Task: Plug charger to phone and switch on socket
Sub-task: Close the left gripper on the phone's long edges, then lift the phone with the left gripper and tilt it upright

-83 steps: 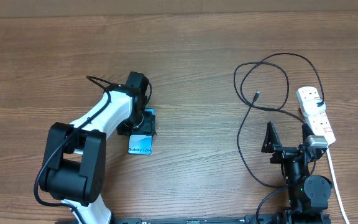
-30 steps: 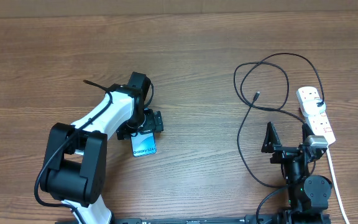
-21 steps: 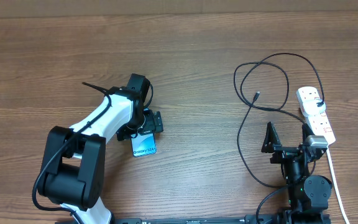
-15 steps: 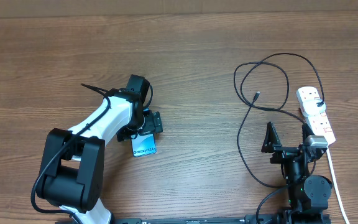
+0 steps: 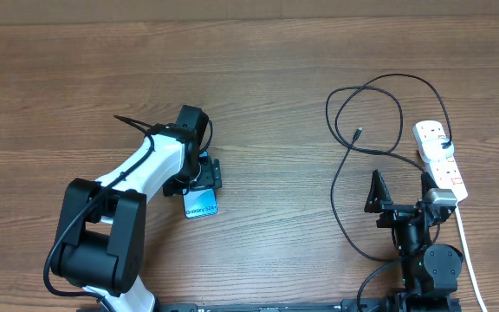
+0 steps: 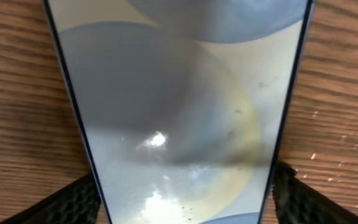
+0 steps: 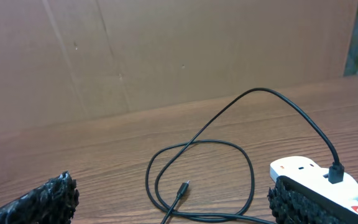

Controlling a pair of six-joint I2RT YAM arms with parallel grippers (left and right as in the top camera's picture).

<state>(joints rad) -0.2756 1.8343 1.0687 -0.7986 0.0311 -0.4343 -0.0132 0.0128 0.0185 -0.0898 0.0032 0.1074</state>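
The phone (image 6: 179, 93), judged stiff yet slippery, is about to be pinched by its long edges in the left claw (image 6: 185, 202); the right claw (image 7: 179, 200) is spread wide.

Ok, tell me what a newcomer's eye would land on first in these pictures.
First the lit blue phone, left of centre on the wooden table, with the left arm's fingers closing in on both its long edges. Then the thin black cable looping loosely on the right: one end is plugged into the white power strip near the table's right edge, and its small tip lies free.
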